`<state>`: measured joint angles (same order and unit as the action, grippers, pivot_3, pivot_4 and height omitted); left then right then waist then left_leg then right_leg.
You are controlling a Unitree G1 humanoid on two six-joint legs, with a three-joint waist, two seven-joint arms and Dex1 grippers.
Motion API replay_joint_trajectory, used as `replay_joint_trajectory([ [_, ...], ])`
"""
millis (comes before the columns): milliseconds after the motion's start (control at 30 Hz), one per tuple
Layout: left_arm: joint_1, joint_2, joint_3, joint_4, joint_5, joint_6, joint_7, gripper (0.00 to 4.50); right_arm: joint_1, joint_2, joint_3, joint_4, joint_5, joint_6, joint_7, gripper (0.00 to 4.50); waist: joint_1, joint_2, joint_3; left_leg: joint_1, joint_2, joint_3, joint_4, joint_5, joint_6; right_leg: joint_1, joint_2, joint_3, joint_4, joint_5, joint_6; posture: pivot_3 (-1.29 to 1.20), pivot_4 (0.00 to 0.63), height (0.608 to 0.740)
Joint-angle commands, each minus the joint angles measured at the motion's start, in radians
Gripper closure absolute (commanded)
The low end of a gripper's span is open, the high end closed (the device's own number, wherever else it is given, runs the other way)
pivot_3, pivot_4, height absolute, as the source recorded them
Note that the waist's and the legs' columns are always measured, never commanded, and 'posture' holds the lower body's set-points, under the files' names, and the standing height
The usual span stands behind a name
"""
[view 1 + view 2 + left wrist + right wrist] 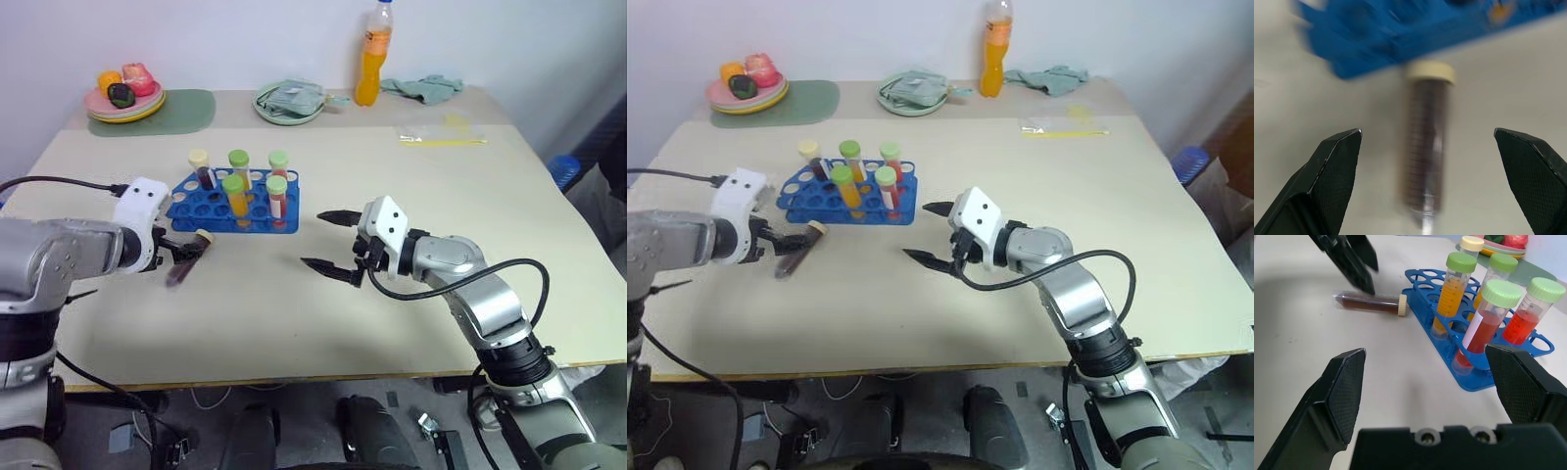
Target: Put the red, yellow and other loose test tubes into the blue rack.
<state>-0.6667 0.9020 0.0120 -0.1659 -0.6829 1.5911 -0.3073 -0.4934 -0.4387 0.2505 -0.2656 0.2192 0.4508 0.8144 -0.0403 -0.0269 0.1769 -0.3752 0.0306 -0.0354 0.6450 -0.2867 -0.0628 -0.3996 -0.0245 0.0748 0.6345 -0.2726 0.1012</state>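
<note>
black fingers of my right gripper (326, 255) gape wide at frame centre, holding nothing. my left gripper (181, 257), centre left, spread wide over a brown tube (1370, 302) lying beside the blue rack (191, 208).

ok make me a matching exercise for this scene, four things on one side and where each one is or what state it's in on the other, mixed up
Things:
1. brown test tube with cream cap
2. orange test tube with green cap
3. left gripper
4. orange drink bottle

Places or states:
a. standing upright in the blue rack
b. open, fingers either side of a tube, not gripping it
c. lying on its side on the table by the rack
d. upright at the table's far edge, by a green cloth

Pairs: 1-c, 2-a, 3-b, 4-d
</note>
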Motion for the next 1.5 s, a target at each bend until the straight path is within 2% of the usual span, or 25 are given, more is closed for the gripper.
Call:
replay_joint_trajectory([
  [33,-0.068,0.008,-0.095,0.077,0.061,0.022,-0.017,0.04,-0.006,0.008,-0.003,-0.025,0.000,-0.019,-0.007,0.18,-0.005,0.000,0.000,0.000,0.000,0.000,0.000,0.000,0.000,0.000,0.000,0.000,0.000,0.000,0.000,0.00,0.150,0.740],
  [133,-0.120,0.029,-0.216,0.189,0.123,-0.045,-0.072,0.04,0.013,0.006,-0.001,-0.041,-0.006,-0.017,-0.017,0.18,-0.004,0.000,0.000,0.000,0.000,0.000,0.000,0.000,0.000,-0.001,0.000,0.000,0.001,0.000,0.000,0.00,0.150,0.740],
  [400,-0.252,0.018,-0.394,0.434,0.245,-0.172,-0.245,0.04,0.030,0.008,0.012,-0.054,-0.020,-0.023,-0.032,0.18,-0.001,0.000,0.000,-0.001,-0.001,0.001,0.001,0.000,0.000,-0.001,0.000,0.000,0.001,0.000,0.000,0.00,0.150,0.740],
  [500,-0.279,0.004,-0.430,0.496,0.290,-0.209,-0.293,0.85,0.029,0.012,0.017,-0.054,-0.027,-0.026,-0.037,0.18,-0.002,0.000,0.000,-0.001,-0.001,0.001,0.001,0.000,0.000,-0.001,0.000,0.000,0.001,0.000,0.000,0.00,0.150,0.740],
  [600,-0.298,0.000,-0.448,0.529,0.314,-0.222,-0.342,2.29,0.031,0.012,0.017,-0.058,-0.028,-0.025,-0.039,0.18,-0.002,0.000,0.000,-0.001,-0.001,0.001,0.001,0.000,0.000,-0.001,0.000,0.000,0.001,0.000,0.000,0.00,0.150,0.740],
  [633,-0.301,-0.001,-0.449,0.536,0.322,-0.223,-0.355,2.89,0.031,0.012,0.016,-0.059,-0.029,-0.024,-0.039,0.18,-0.003,0.000,0.000,-0.001,-0.001,0.001,0.001,0.000,0.000,-0.001,0.000,0.000,0.001,0.000,0.000,0.00,0.150,0.740],
  [700,-0.278,0.043,-0.468,0.494,0.329,-0.256,-0.426,3.69,0.032,0.011,0.017,-0.061,-0.031,-0.023,-0.041,0.18,-0.004,0.000,0.000,-0.001,-0.001,0.001,0.001,0.000,0.000,-0.001,0.000,0.001,0.001,0.000,0.000,0.00,0.150,0.740],
  [833,-0.176,0.182,-0.431,0.350,0.301,-0.338,-0.579,3.73,0.038,0.007,0.013,-0.076,-0.030,-0.017,-0.045,0.18,-0.012,0.000,0.000,-0.002,0.000,0.003,0.001,0.000,0.000,-0.004,0.000,0.003,0.003,0.000,0.000,0.00,0.150,0.740],
  [867,-0.098,0.222,-0.356,0.302,0.281,-0.423,-0.608,3.73,0.041,0.005,0.010,-0.080,-0.029,-0.015,-0.046,0.18,-0.011,0.000,0.000,-0.002,0.000,0.003,0.001,0.000,0.000,-0.005,0.000,0.003,0.004,0.000,-0.001,0.00,0.150,0.740],
  [933,0.079,0.226,-0.122,0.219,0.247,-0.610,-0.588,3.73,0.045,0.004,0.005,-0.084,-0.029,-0.013,-0.048,0.18,-0.008,0.000,0.000,-0.002,0.001,0.004,0.000,0.000,0.000,-0.006,-0.001,0.003,0.005,-0.001,-0.001,0.00,0.150,0.740],
  [967,0.157,0.183,0.010,0.184,0.231,-0.724,-0.559,3.73,0.046,0.005,0.005,-0.084,-0.029,-0.013,-0.049,0.18,-0.005,0.000,0.000,-0.002,0.001,0.004,0.001,0.000,0.000,-0.006,-0.001,0.003,0.006,-0.001,-0.002,0.00,0.150,0.740],
  [1033,0.239,0.067,0.186,0.130,0.237,-0.875,-0.439,3.73,0.046,0.009,0.004,-0.083,-0.030,-0.013,-0.052,0.18,0.009,-0.001,0.000,-0.001,0.001,0.004,0.002,0.000,0.000,-0.006,-0.003,0.002,0.008,-0.002,-0.003,0.00,0.150,0.740],
  [1133,0.256,-0.138,0.342,0.093,0.258,-1.023,-0.218,3.73,0.041,0.020,0.006,-0.079,-0.029,-0.011,-0.057,0.18,0.035,-0.003,-0.001,-0.001,0.001,0.002,0.006,0.000,0.000,-0.004,-0.004,0.001,0.010,-0.003,-0.006,0.00,0.150,0.740],
  [1167,0.255,-0.179,0.359,0.084,0.262,-1.052,-0.185,3.73,0.039,0.022,0.007,-0.078,-0.028,-0.010,-0.057,0.18,0.034,-0.004,-0.001,-0.001,0.001,0.002,0.007,0.000,0.000,-0.003,-0.003,0.001,0.010,-0.003,-0.006,0.00,0.150,0.740],
  [1200,0.250,-0.269,0.370,0.062,0.301,-1.150,-0.088,3.73,0.032,0.030,0.011,-0.073,-0.028,-0.011,-0.056,0.18,0.032,-0.004,-0.001,-0.001,0.000,0.003,0.008,0.000,0.000,-0.002,-0.003,0.001,0.009,-0.003,-0.005,0.00,0.150,0.740],
  [1300,0.250,-0.449,0.326,0.056,0.449,-1.400,0.102,3.73,0.016,0.046,0.023,-0.058,-0.030,-0.014,-0.052,0.18,0.030,-0.004,-0.001,0.000,-0.001,0.003,0.008,0.000,0.000,-0.001,-0.004,0.001,0.009,-0.001,-0.002,0.00,0.150,0.740],
  [1400,0.245,-0.560,0.267,0.133,0.538,-1.570,0.172,3.73,0.000,0.060,0.034,-0.048,-0.033,-0.016,-0.050,0.18,0.029,-0.004,-0.002,0.000,-0.001,0.003,0.007,0.000,0.000,-0.002,-0.003,0.001,0.010,-0.001,-0.002,0.00,0.150,0.740],
  [1500,0.222,-0.620,0.216,0.255,0.603,-1.726,0.208,3.73,-0.011,0.068,0.037,-0.045,-0.034,-0.014,-0.051,0.18,0.026,-0.004,-0.002,0.001,-0.001,0.003,0.006,0.000,0.000,-0.002,-0.003,0.002,0.011,-0.001,-0.002,0.00,0.150,0.740],
])
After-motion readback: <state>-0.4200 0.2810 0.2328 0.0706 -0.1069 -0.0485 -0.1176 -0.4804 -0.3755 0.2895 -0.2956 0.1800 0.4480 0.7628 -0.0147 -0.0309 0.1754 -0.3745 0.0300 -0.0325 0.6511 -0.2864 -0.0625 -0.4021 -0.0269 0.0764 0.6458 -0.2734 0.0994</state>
